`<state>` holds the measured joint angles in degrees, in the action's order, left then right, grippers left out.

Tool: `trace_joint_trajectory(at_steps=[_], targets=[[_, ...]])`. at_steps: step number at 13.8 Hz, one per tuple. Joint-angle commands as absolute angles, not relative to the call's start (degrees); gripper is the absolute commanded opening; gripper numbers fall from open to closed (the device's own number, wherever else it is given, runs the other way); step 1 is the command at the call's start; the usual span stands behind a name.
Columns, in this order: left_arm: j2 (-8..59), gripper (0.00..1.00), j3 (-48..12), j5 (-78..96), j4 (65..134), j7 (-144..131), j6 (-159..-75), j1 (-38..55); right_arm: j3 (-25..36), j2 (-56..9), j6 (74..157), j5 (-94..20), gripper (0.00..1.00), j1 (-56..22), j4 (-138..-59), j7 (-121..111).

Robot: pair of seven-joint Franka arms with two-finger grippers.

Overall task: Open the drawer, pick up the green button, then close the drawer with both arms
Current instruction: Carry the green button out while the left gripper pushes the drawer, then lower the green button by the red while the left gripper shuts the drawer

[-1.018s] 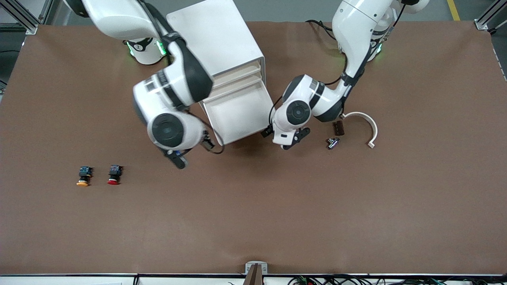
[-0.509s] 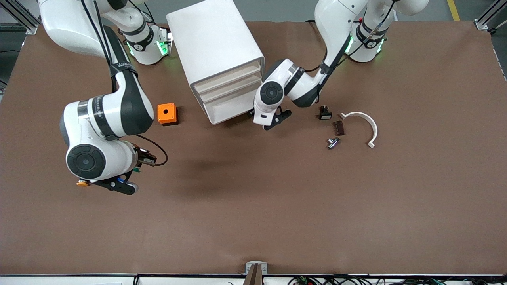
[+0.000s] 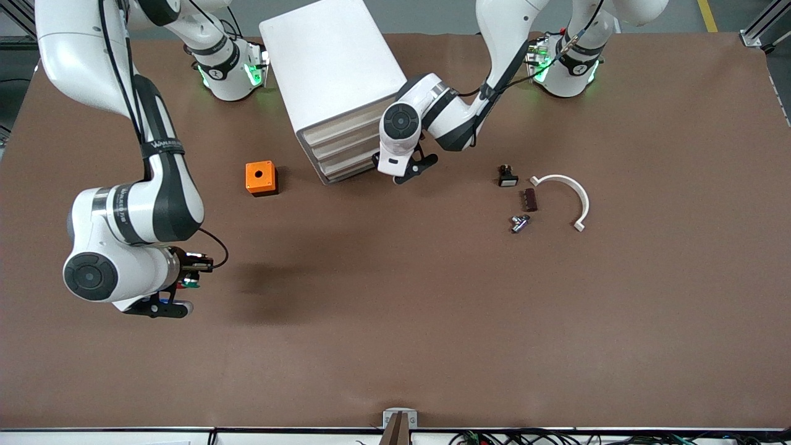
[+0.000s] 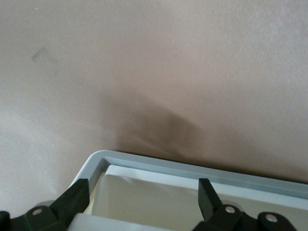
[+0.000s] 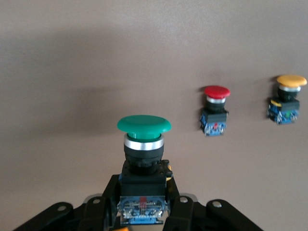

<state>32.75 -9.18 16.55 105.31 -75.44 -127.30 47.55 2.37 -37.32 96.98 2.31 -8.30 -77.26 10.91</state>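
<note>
Your green-capped button (image 5: 143, 159) sits clamped in the right end effector (image 3: 175, 296), lower left of the front view, over bare tabletop (image 3: 432, 321). The left end effector (image 3: 405, 168), fingers spread, meets the drawer (image 3: 338, 162), which looks nearly closed; setting the button down remains.

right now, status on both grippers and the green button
Right gripper shut on green button, over table's right-arm end. Left gripper open at white drawer unit front. Nothing in the way.
</note>
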Motion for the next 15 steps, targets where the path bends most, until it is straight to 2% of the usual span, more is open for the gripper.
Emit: trace_joint_trajectory(at_steps=[1,4,6,9,13,15], targets=[[31.73,1.00,-8.27,16.52,104.77,-76.20,-127.53,48.43,1.05,-36.04,102.63,2.81,0.11,-6.68,-83.39,9.23],[30.50,1.00,-3.71,16.18,102.23,-76.03,-126.22,45.01,1.05,-36.12,110.28,1.49,0.11,-5.98,-88.84,9.23],[30.32,1.00,-1.94,8.57,98.63,-76.03,-122.28,41.94,1.05,-36.12,113.72,1.41,0.11,-6.15,-91.31,9.23],[29.27,1.00,-2.46,3.08,95.37,-73.76,-117.60,35.09,1.05,-36.47,116.80,1.41,0.11,-6.24,-93.07,9.23],[31.11,1.00,-2.90,3.51,95.01,-72.77,-118.30,35.94,1.05,-37.09,121.02,1.49,0.10,-6.41,-95.27,8.79],[32.16,1.00,-5.09,3.95,95.01,-72.77,-118.65,36.30,1.05,-37.62,121.38,1.49,0.10,-6.50,-95.27,8.53]])
